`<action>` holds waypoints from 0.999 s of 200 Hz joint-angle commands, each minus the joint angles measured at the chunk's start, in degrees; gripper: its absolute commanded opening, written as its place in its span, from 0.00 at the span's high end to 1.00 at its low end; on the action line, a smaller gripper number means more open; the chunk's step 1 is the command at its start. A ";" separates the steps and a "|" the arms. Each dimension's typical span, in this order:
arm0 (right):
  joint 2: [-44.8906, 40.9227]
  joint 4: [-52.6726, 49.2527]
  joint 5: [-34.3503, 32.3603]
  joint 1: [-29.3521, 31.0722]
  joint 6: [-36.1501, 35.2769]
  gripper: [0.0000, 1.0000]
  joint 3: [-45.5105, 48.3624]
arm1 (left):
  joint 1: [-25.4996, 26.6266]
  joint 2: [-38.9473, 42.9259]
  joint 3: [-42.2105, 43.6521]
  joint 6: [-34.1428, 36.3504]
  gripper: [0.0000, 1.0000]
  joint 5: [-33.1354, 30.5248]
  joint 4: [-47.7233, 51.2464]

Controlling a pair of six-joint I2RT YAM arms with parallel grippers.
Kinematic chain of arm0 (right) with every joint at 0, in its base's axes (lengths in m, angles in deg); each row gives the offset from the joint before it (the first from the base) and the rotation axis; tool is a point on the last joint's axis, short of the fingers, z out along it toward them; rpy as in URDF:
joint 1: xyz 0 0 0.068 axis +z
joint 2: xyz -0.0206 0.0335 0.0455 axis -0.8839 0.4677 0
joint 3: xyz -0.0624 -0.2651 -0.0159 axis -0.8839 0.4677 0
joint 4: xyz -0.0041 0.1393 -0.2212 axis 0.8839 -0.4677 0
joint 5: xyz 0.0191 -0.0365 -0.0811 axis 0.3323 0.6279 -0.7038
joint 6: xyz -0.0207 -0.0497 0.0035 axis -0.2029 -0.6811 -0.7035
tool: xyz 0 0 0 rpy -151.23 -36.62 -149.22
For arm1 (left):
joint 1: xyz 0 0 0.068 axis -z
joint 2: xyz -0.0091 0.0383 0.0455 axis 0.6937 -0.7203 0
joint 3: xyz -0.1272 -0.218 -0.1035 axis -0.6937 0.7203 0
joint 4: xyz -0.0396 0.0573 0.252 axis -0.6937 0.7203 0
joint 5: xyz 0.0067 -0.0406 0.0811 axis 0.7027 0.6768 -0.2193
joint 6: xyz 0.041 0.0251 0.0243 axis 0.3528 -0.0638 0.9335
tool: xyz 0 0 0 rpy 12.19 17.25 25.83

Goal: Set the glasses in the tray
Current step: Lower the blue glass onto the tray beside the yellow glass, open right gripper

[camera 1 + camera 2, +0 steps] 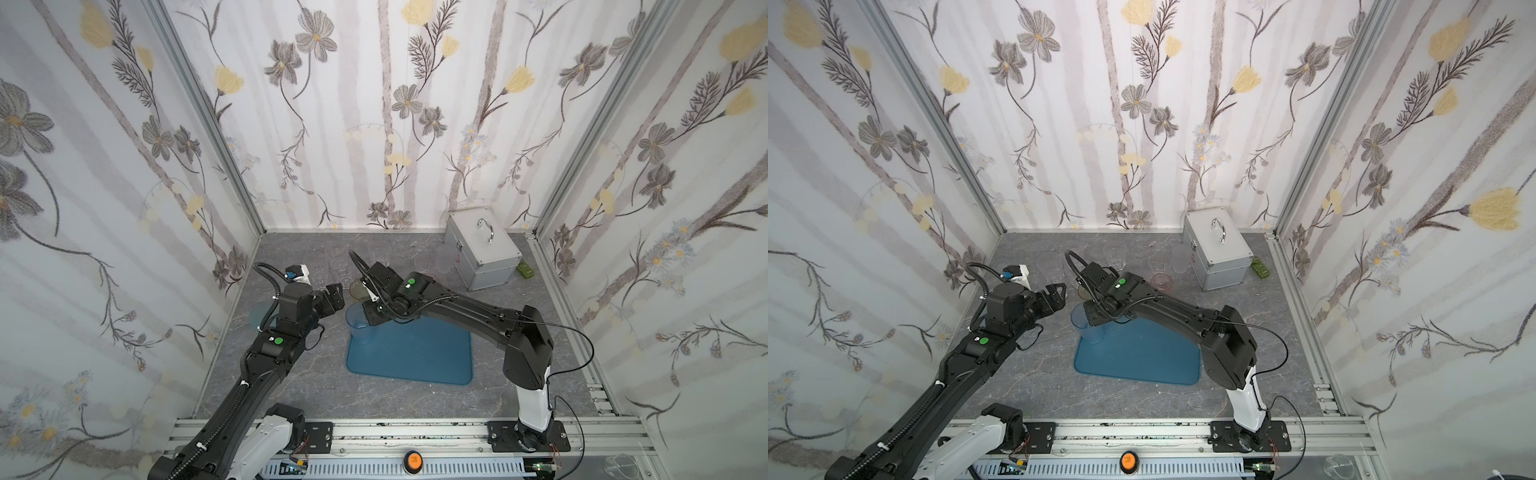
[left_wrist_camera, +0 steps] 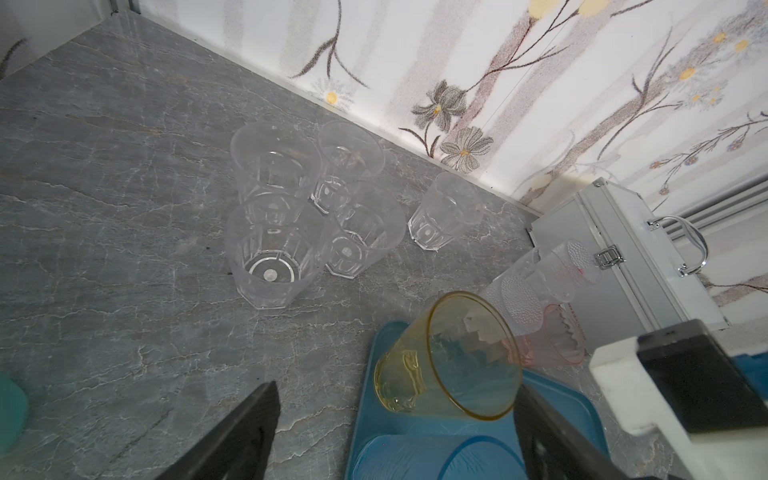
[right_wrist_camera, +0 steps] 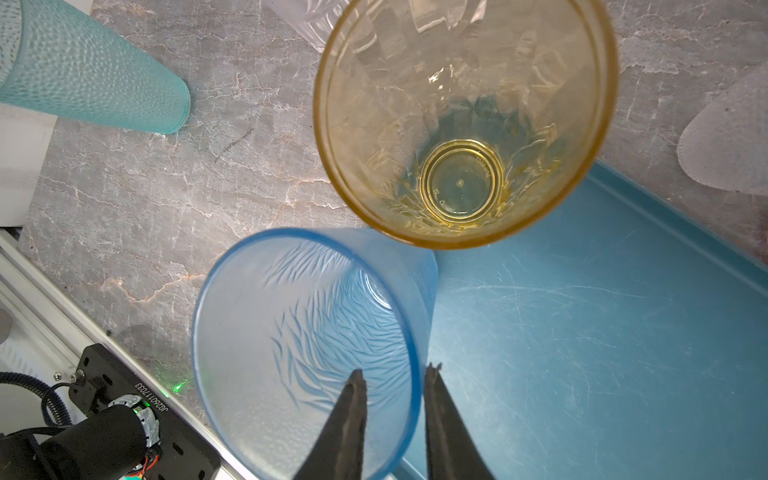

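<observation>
Right hand [image 3: 395, 370]: jaws only narrowly apart, straddling the wall of the blue translucent tumbler with leaf-like ribbing [image 3: 311, 353]. One finger is inside the mouth and one is outside, by the rim. I cannot tell whether they actually pinch the wall. This tumbler stands upright, directly under the hand, on the flat teal-blue rectangular tray [image 3: 602, 332], in the corner on my left arm's side.

Just beyond my right fingertips is the amber transparent tumbler [image 3: 457, 124], upright and mouth up. Its rim is close to the blue one's, and its base is at the tray's far corner.

Left hand [image 2: 395, 388]: jaws spread wide, gripping nothing. The amber tumbler is close ahead, in line with the gap between the fingers. I cannot make out any contact.

Farther ahead of the left hand, on the grey marble-pattern tabletop [image 2: 124, 208], are four clear faceted tumblers [image 2: 274, 249] bunched together. A fifth clear tumbler [image 2: 449, 212] stands apart, nearer the wall. Past the amber one are frosted dimpled tumblers [image 2: 523, 299] and a pink ribbed tumbler [image 2: 561, 345], beside the silver metal case with handle [image 2: 623, 257].

The teal dimpled tumbler [image 3: 91, 70] stands off the tray, on the table by my left arm.
</observation>
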 commanded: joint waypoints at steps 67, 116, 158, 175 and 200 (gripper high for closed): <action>-5.21 4.09 2.17 -0.31 0.66 0.56 3.05 | -5.74 0.19 -3.04 0.19 0.11 -0.62 4.21; -12.07 9.09 0.96 -2.32 0.17 0.49 8.89 | -13.39 -0.46 -5.21 1.35 0.11 0.35 8.69; -16.20 13.53 -0.93 -4.37 0.99 0.49 15.24 | -18.25 -1.14 -2.67 0.41 0.12 -0.93 9.00; -16.80 14.74 -0.98 -4.58 0.87 0.49 16.99 | -19.64 -2.35 -2.85 0.52 0.11 -3.27 9.13; -17.11 16.20 -0.29 -5.09 0.13 0.49 18.73 | -20.14 -6.08 -3.54 2.30 0.11 -6.11 9.22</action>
